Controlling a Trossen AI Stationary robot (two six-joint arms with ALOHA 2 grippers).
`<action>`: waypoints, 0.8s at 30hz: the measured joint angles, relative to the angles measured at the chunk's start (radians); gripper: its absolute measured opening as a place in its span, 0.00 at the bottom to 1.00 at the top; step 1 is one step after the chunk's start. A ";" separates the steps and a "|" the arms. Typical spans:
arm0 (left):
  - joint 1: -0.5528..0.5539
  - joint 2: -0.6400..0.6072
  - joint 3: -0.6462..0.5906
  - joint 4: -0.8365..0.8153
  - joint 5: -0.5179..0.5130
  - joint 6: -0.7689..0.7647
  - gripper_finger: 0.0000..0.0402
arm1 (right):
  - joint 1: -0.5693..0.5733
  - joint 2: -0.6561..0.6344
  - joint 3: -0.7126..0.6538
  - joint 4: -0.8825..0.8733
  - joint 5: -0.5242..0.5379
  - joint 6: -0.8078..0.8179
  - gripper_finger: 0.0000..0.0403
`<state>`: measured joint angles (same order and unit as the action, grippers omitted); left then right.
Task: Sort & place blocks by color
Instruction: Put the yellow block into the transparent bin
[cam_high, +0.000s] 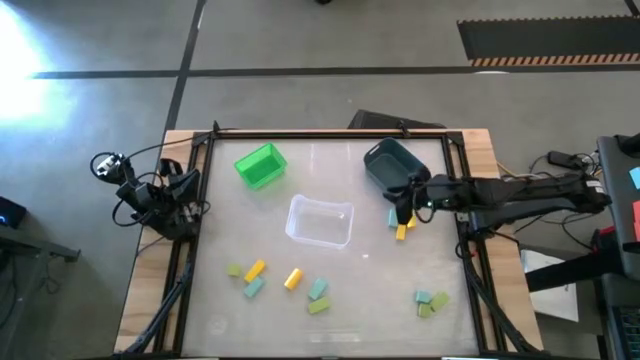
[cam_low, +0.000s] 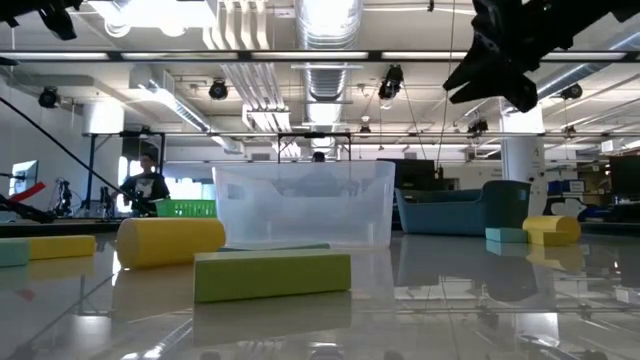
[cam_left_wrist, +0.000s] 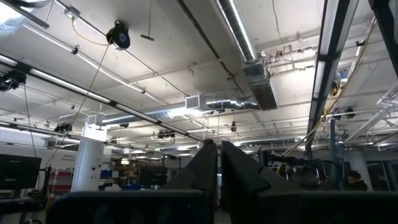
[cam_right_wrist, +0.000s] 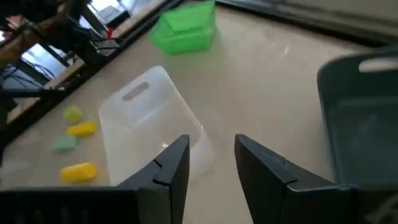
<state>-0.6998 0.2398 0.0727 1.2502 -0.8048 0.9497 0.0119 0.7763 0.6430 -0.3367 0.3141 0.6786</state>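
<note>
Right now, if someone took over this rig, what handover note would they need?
Right tool: open, empty, raised over the table between the clear bin and dark blue-grey bin, above a yellow block and a teal block.
Left tool: shut, parked at the table's left edge, pointing up.
Green bin sits at the back left.
Done: no block visible in any bin.
Left: all loose blocks, a front-left cluster and front-right group.

left gripper (cam_high: 190, 212): parked at table's left edge, fingers together | right gripper (cam_high: 404, 207): extended over table, fingers apart, empty
</note>
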 joint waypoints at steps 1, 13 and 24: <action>0.000 0.000 0.000 0.003 0.005 0.000 0.02 | 0.005 0.019 0.015 -0.048 0.000 0.026 0.29; 0.000 0.000 -0.005 0.019 0.030 0.000 0.02 | 0.089 0.221 0.208 -0.603 -0.134 0.416 0.27; 0.000 0.000 -0.006 0.025 0.031 0.019 0.02 | 0.126 0.317 0.219 -0.893 -0.244 0.545 0.25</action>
<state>-0.6998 0.2398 0.0666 1.2755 -0.7742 0.9682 0.1379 1.0930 0.8622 -1.2300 0.0697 1.2240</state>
